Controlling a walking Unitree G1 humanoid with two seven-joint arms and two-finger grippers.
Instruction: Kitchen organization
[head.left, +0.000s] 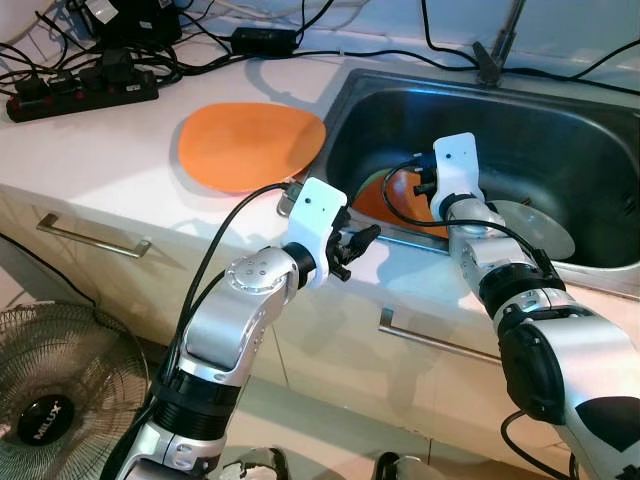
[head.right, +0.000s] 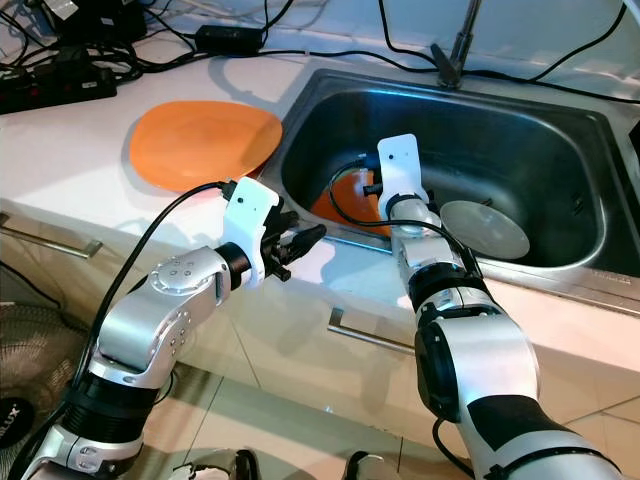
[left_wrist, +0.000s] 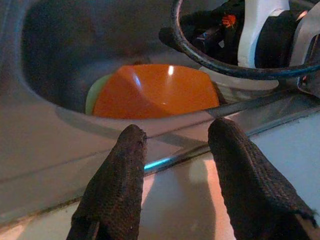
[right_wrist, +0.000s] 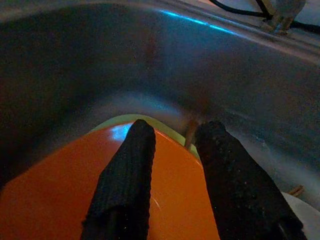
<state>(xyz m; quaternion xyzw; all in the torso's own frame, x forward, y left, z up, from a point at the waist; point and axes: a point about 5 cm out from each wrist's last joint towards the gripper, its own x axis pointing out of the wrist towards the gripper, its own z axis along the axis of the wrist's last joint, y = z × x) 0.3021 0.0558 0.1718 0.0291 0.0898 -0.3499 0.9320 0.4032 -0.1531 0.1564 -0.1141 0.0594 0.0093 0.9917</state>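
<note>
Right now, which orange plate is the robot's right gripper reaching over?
The orange plate in the steel sink, the one stacked on a green plate under the right gripper. The other flat orange plate lies on the white countertop.

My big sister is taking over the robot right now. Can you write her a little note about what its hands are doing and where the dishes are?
Right gripper: open, down in the sink, fingers over the orange plate; not gripping yet.
Left gripper: open, empty, over the counter edge by the sink.
A green plate lies under the orange one; a grey plate sits beside them.
Done: one orange plate on the counter.
Left: lift out the sink plates.
</note>
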